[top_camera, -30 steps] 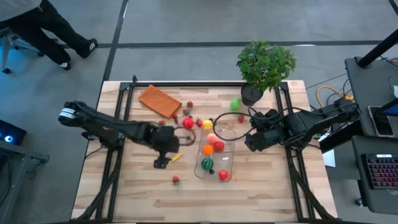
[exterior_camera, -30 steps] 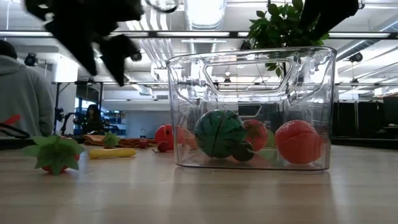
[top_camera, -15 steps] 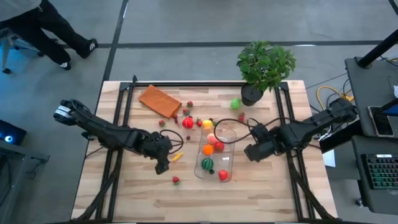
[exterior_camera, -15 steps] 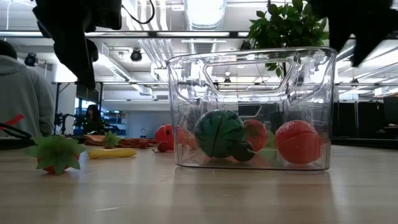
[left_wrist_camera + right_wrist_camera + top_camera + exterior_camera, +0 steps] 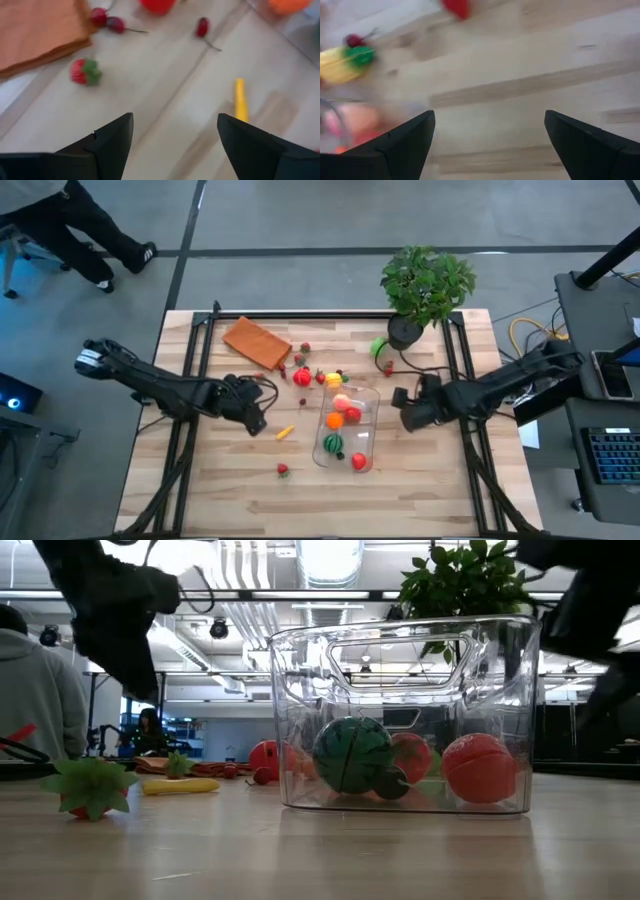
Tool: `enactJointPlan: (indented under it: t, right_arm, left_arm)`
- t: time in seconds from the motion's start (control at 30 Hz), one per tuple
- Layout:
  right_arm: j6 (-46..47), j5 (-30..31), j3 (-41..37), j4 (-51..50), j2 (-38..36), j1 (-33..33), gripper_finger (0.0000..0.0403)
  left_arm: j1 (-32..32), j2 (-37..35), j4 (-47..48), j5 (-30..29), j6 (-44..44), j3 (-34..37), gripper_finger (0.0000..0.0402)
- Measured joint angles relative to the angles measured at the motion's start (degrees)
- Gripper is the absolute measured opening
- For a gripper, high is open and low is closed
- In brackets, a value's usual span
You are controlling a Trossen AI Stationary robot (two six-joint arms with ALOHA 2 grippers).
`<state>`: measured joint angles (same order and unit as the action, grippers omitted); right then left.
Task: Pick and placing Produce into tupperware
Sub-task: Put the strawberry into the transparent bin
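Observation:
The clear tupperware (image 5: 362,395) stands mid-table and holds several pieces of produce, among them a green melon (image 5: 352,753) and a red fruit (image 5: 480,768). More produce lies loose on the wood to its left: a yellow piece (image 5: 240,100), a strawberry (image 5: 85,71), cherries (image 5: 107,21), and a leafy strawberry (image 5: 90,788) near the front. My left gripper (image 5: 255,423) hovers open to the left of the tub, short of the yellow piece, holding nothing. My right gripper (image 5: 405,416) hovers open just right of the tub, also with nothing in it.
A flat orange-brown pad (image 5: 257,342) lies at the far left of the table. A potted plant (image 5: 425,285) stands at the far right corner, with a green fruit (image 5: 378,346) beside it. Bare wood lies along the near edge. A person stands beyond the far left corner.
My left gripper has drawn back toward the table's left edge, away from the yellow piece, and has rolled about its own line. My right gripper has sunk toward the table beside the tub's right side, rolling as it went. No produce has moved.

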<state>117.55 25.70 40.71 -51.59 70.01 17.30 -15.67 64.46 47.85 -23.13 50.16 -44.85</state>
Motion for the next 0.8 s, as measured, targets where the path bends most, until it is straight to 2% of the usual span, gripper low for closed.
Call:
enactJointPlan:
  t: [0.1,0.43,0.6,0.8]
  right_arm:
    - [-4.5,0.6,-1.2,4.3,0.2,-5.9,0.0368]
    - [-23.3,-0.2,2.0,7.4,2.8,-22.5,0.0368]
    - [-29.8,-0.2,4.4,9.8,8.9,-26.1,0.0368]
    - [-32.3,-1.2,8.0,10.1,18.0,-27.3,0.0368]
  left_arm:
    - [2.2,-2.8,-0.3,-0.1,-2.4,1.8,0.0273]
    - [6.7,-10.3,-0.7,-2.6,-7.9,4.5,0.0273]
    - [7.0,-10.8,-0.9,-4.6,-9.1,4.4,0.0273]
    - [7.0,-10.7,-0.9,-4.6,-8.9,4.4,0.0273]
